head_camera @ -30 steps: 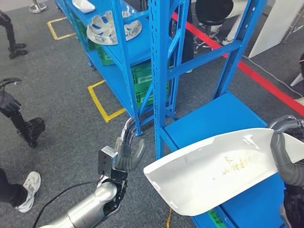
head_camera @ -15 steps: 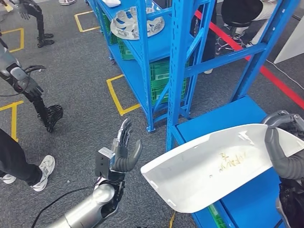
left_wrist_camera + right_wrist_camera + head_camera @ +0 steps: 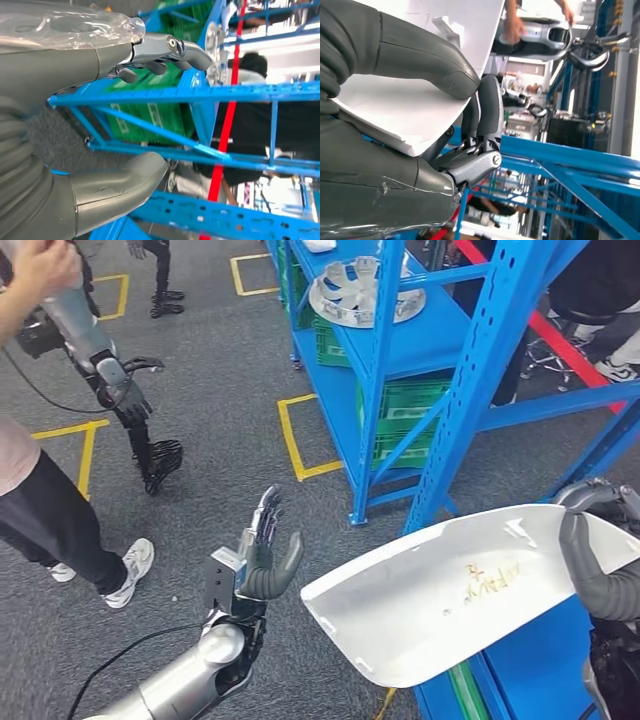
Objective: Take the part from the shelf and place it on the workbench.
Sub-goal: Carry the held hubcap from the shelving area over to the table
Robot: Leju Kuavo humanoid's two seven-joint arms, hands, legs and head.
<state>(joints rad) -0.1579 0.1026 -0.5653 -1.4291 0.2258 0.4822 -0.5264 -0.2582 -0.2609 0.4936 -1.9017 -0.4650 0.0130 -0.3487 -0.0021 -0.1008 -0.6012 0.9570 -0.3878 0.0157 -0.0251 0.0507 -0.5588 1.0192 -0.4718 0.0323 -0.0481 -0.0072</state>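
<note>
Beside the blue shelf (image 3: 468,380), the right hand (image 3: 596,570) grips the white part (image 3: 445,600) by its end edge. Left hand (image 3: 266,555) spread wide, empty — grey floor (image 3: 219,440) beneath

Long white part (image 3: 445,595) (tilted), held aloft

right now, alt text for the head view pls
The robot's right hand holds a long white panel over a blue shelf, while its left hand hovers open above grey carpet. A person stands at left beside another robot.
</note>
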